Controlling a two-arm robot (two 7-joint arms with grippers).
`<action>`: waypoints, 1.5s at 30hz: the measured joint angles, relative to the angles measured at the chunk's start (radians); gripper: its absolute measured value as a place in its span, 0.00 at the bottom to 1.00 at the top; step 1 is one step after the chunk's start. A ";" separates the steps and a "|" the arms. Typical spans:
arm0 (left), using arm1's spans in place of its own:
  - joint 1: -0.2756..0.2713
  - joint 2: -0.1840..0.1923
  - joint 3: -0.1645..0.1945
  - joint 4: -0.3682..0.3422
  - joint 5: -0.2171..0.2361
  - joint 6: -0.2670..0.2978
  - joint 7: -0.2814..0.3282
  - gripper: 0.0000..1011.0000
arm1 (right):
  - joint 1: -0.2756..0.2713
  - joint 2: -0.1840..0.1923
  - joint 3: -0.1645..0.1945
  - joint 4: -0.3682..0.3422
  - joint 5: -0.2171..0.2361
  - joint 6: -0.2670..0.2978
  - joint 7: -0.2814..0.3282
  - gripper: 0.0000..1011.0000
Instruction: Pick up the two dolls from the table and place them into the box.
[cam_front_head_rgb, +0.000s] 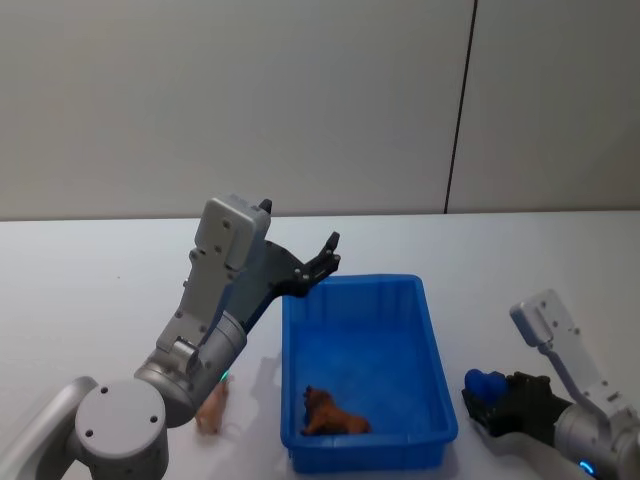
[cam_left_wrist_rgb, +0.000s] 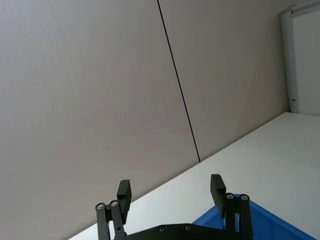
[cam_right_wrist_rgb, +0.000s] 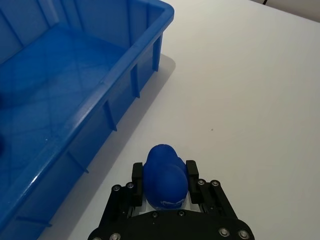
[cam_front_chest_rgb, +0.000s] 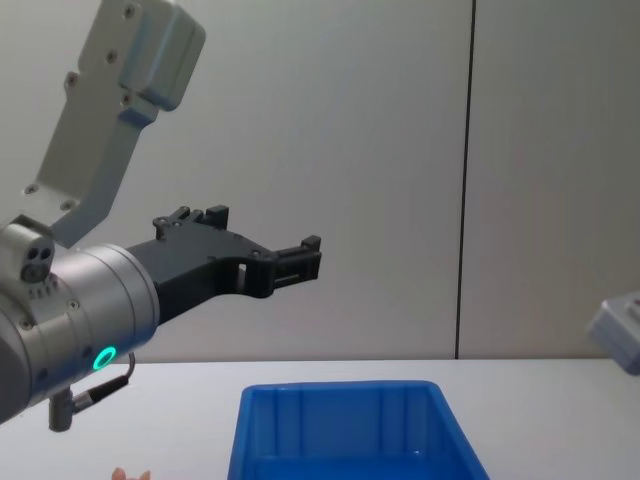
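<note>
A pale pink doll (cam_front_head_rgb: 212, 408) lies on the white table (cam_front_head_rgb: 100, 290) just left of the blue box (cam_front_head_rgb: 287, 370), partly behind my left arm; its tip shows in the chest view (cam_front_chest_rgb: 130, 474). An orange-brown toy figure (cam_front_head_rgb: 333, 415) lies inside the box at its near end. My left gripper (cam_front_head_rgb: 328, 255) hangs open and empty, raised above the box's far left corner (cam_front_chest_rgb: 305, 258), (cam_left_wrist_rgb: 171, 190). My right gripper (cam_front_head_rgb: 484, 392) rests low on the table right of the box, shut on a rounded blue toy (cam_right_wrist_rgb: 166, 177).
Grey-white wall panels with a dark seam (cam_front_head_rgb: 458, 120) stand behind the table. The box's ribbed side wall (cam_right_wrist_rgb: 100, 97) runs close beside the right gripper. Bare tabletop stretches to the right of the box (cam_right_wrist_rgb: 240, 90) and behind it.
</note>
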 joint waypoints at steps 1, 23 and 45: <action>0.000 0.000 0.000 0.000 0.000 0.000 0.000 0.99 | -0.001 0.000 0.000 -0.002 0.000 -0.003 -0.001 0.49; 0.000 0.000 0.000 0.000 0.000 0.000 0.000 0.99 | 0.000 0.004 0.007 -0.134 0.013 -0.136 0.002 0.35; 0.000 0.000 0.000 0.000 0.000 0.000 0.000 0.99 | 0.090 -0.054 -0.044 -0.112 -0.026 -0.075 0.198 0.42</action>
